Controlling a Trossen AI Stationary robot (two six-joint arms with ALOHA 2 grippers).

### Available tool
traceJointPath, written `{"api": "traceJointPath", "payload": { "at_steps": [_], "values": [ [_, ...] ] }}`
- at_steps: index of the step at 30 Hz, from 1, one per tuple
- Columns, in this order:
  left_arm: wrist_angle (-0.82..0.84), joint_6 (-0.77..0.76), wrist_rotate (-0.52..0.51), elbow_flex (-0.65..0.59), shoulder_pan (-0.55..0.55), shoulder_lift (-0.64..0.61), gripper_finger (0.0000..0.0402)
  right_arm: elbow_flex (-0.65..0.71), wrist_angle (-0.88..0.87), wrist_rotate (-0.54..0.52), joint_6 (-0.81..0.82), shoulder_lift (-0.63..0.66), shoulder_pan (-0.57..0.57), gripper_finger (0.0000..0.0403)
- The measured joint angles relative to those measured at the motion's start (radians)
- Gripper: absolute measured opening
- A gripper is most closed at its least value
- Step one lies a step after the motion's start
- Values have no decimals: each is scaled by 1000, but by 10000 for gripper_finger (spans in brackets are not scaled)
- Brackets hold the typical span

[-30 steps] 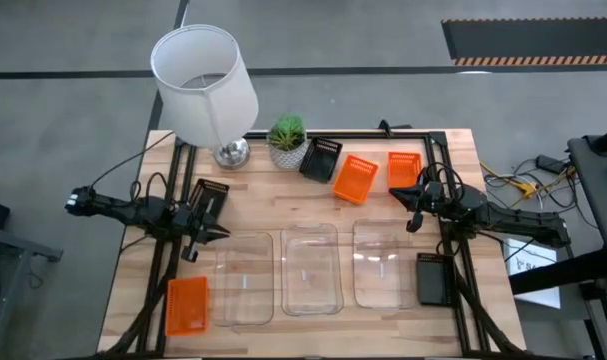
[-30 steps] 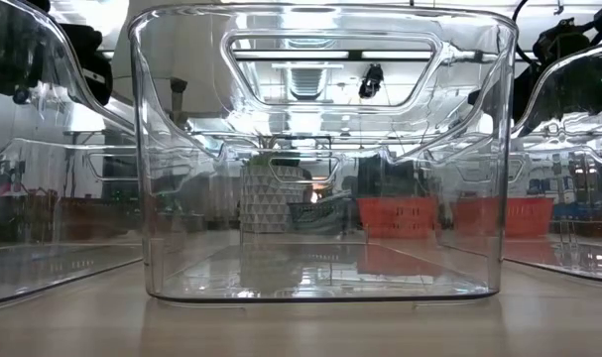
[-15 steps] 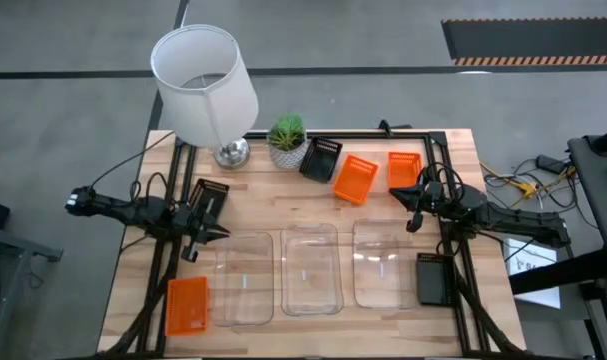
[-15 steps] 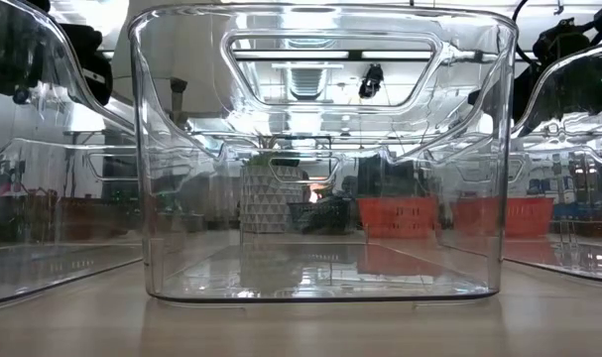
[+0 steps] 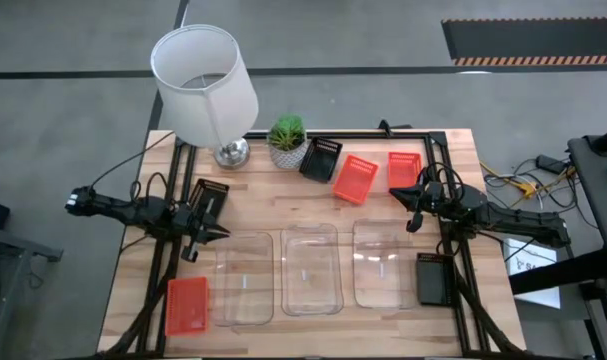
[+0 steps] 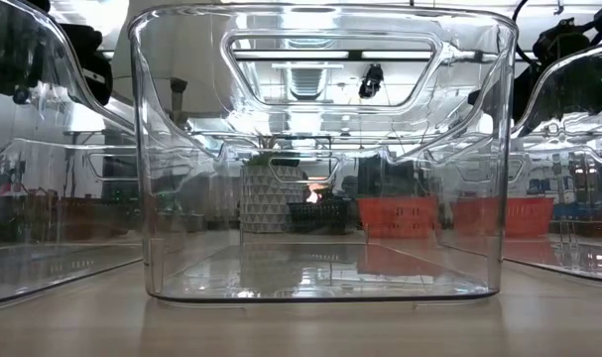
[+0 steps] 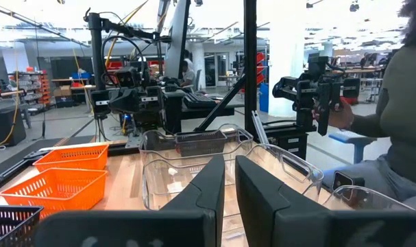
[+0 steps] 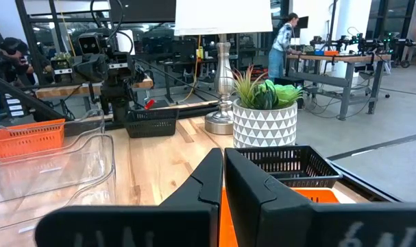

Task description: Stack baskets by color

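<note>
While nothing is yet stacked, best to begin with the nearest loose pair: seen from above, bring the orange basket [image 5: 404, 168] at about one o'clock on the bench [image 5: 253, 180] over the tilted orange basket [image 5: 355, 179] just beside it, line up the long sides, lower straight so the rims nest, then fetch the third orange basket [image 5: 187, 305] from eight o'clock. Same drill for the three clear baskets, left [image 5: 245, 278], middle [image 5: 311, 268] and right [image 5: 382, 262], standing side by side along the six o'clock edge; grip those by a short wall, since see-through plastic looks likely to slip. Black baskets well apart: one [image 5: 320, 158] at twelve o'clock by the plant pot [image 5: 288, 146], one [image 5: 209, 198] at nine o'clock, one [image 5: 432, 277] at four o'clock. Left tool [image 7: 229, 180] pinched nearly shut, holding nothing, hanging just beside the nine o'clock black basket. Right tool [image 8: 223, 173] fully closed, empty, poised near the one o'clock orange basket.
</note>
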State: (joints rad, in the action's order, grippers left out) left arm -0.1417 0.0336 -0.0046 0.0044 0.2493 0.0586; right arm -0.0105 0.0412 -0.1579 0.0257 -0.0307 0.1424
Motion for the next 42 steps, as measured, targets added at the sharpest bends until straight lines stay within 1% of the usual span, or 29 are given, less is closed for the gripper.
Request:
{"api": "traceJointPath", "payload": {
  "at_steps": [2,6,9,16,19,23,28,32,37,40,42],
  "values": [
    [0,0,0,0,0,0,19,0,0,1,13,0,0,9],
    [-13,14,-5,0,0,0,19,0,-2,32,243,0,0,9],
    [-81,28,-15,2,-1,0,19,0,0,28,342,0,0,9],
    [-287,27,-16,2,-1,-2,19,0,3,26,364,0,0,9],
    [-339,26,-17,2,-1,-2,19,0,3,26,367,0,0,9],
    [-399,52,-21,2,-1,-2,19,0,31,26,317,0,0,9],
    [-453,189,-21,2,-1,-2,19,0,221,25,236,-7,0,9],
    [-524,318,-27,2,-1,0,19,0,374,24,171,-39,0,9],
    [-610,561,-28,2,-1,8,19,0,519,22,102,-127,0,9],
    [-668,712,-29,4,-1,22,19,0,600,-32,56,-199,0,9],
    [-678,765,-33,10,-1,37,19,0,656,-75,21,-251,0,9]
  ]
}}
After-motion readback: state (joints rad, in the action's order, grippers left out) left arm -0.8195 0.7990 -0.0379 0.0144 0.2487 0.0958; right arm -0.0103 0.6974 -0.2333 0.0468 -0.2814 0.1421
